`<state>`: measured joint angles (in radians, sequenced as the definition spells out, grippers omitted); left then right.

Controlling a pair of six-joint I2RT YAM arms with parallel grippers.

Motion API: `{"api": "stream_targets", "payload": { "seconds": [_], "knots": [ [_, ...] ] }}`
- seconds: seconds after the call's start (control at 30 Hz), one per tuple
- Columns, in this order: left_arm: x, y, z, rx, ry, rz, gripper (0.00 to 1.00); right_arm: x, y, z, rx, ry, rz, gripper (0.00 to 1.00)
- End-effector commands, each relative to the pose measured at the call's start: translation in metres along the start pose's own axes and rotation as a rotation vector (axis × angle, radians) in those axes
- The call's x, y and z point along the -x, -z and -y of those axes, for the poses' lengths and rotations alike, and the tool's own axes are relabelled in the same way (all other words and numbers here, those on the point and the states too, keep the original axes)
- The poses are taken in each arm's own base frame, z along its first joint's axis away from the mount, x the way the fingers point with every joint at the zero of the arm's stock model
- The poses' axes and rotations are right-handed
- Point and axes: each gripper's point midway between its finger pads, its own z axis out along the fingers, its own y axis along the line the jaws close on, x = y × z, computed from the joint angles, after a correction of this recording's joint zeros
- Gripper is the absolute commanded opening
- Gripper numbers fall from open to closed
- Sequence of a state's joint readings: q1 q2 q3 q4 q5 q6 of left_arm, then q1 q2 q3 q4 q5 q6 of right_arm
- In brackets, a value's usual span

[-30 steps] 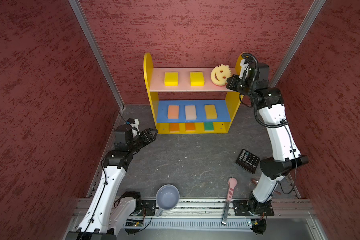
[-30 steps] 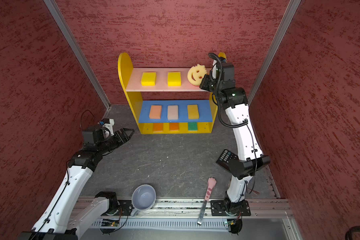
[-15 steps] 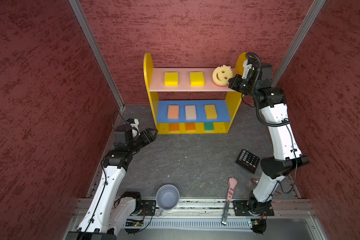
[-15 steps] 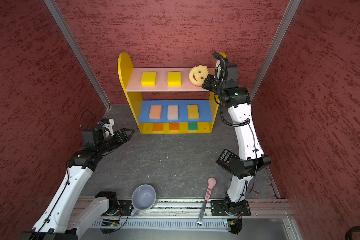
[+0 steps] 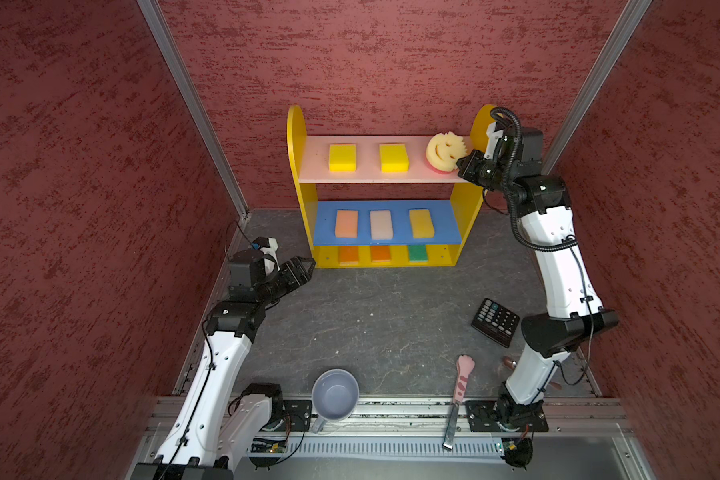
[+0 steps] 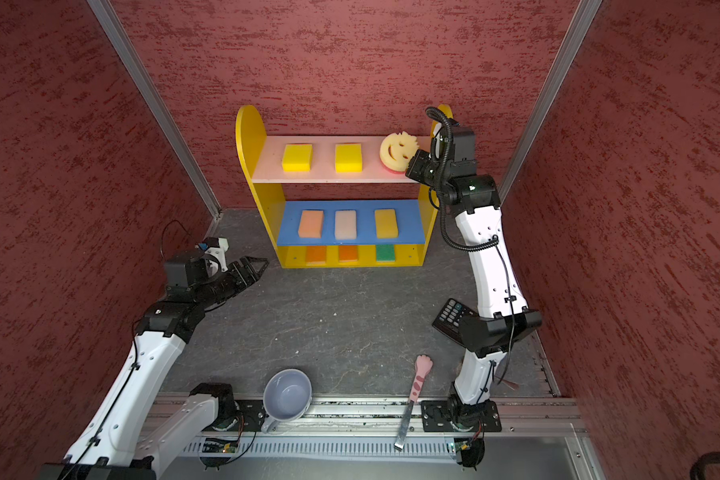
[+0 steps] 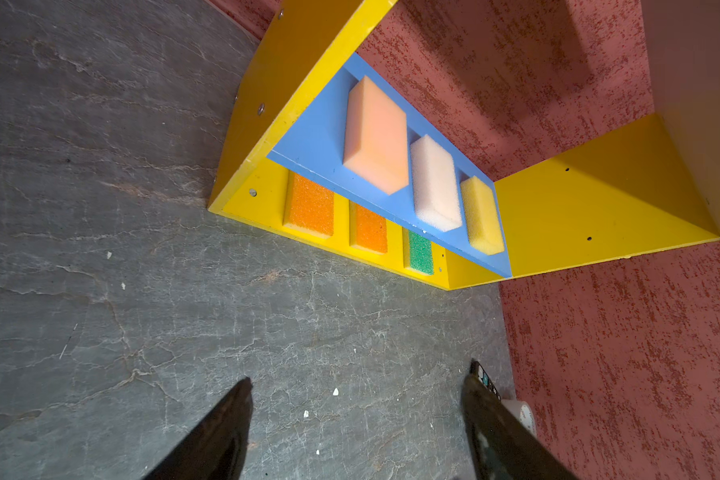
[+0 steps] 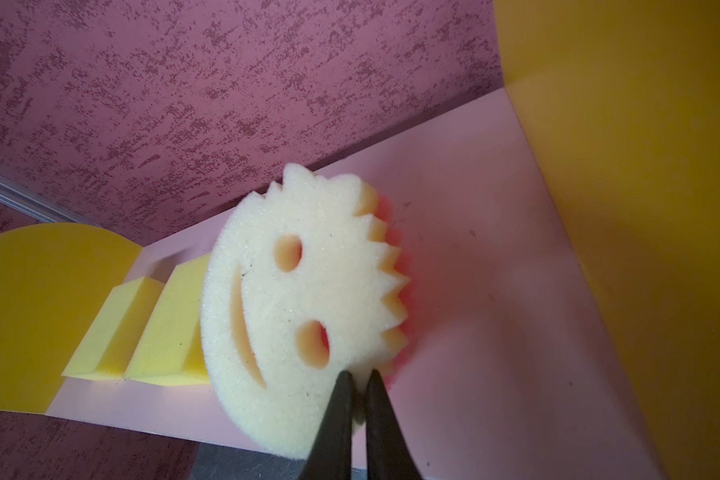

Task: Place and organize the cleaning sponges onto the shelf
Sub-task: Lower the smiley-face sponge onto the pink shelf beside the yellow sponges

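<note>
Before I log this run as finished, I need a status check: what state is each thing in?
Shelf, upright, three sponges per board.
Smiley sponge, tilted on the top board, rim pinched.
Right gripper, shut on the smiley sponge.
Left gripper, open, empty.
Block sponges, all eight lying flat.
Mug, upright, empty.
Calculator, face up.
Paw tool, lying flat.

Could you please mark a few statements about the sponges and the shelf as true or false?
The smiley sponge shares the pink top board with two yellow sponges. True.
The blue middle board holds two sponges. False: it holds three.
The left gripper holds a sponge. False: its fingers stand apart around nothing.
The green sponge lies on the yellow bottom board. True.
The mug stands on the shelf. False: the mug stands at the table's front edge.
</note>
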<state>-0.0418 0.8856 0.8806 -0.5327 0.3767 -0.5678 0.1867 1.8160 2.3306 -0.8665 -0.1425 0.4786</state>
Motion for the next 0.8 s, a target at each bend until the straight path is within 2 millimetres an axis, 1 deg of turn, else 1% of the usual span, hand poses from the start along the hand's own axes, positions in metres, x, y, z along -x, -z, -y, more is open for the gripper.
{"api": "stream_targets", "payload": {
  "seconds": [0.0, 0.1, 0.33, 0.43, 0.53, 0.67, 0.77],
  "knots": [
    [0.003, 0.005, 0.000, 0.001, -0.013, 0.016, 0.79, 0.007, 0.002, 0.006, -0.028, -0.003, 0.036, 0.16],
    [0.003, 0.005, 0.000, 0.003, -0.011, 0.019, 0.78, 0.010, 0.003, 0.009, -0.044, -0.001, 0.049, 0.19],
    [0.003, 0.004, -0.001, 0.002, -0.009, 0.017, 0.79, 0.018, 0.010, 0.005, -0.037, 0.003, 0.082, 0.22],
    [0.003, 0.003, -0.001, 0.003, -0.008, 0.018, 0.79, 0.023, 0.015, 0.002, -0.029, 0.009, 0.097, 0.30],
    [0.003, 0.003, 0.000, 0.001, -0.008, 0.014, 0.79, 0.029, 0.019, -0.002, -0.026, 0.017, 0.114, 0.34],
    [0.003, 0.004, 0.001, -0.002, -0.010, 0.016, 0.79, 0.038, 0.026, -0.009, -0.010, 0.022, 0.130, 0.35],
    [0.003, 0.005, 0.000, 0.001, -0.013, 0.020, 0.79, 0.039, 0.035, -0.017, 0.018, 0.019, 0.132, 0.34]
  ]
}}
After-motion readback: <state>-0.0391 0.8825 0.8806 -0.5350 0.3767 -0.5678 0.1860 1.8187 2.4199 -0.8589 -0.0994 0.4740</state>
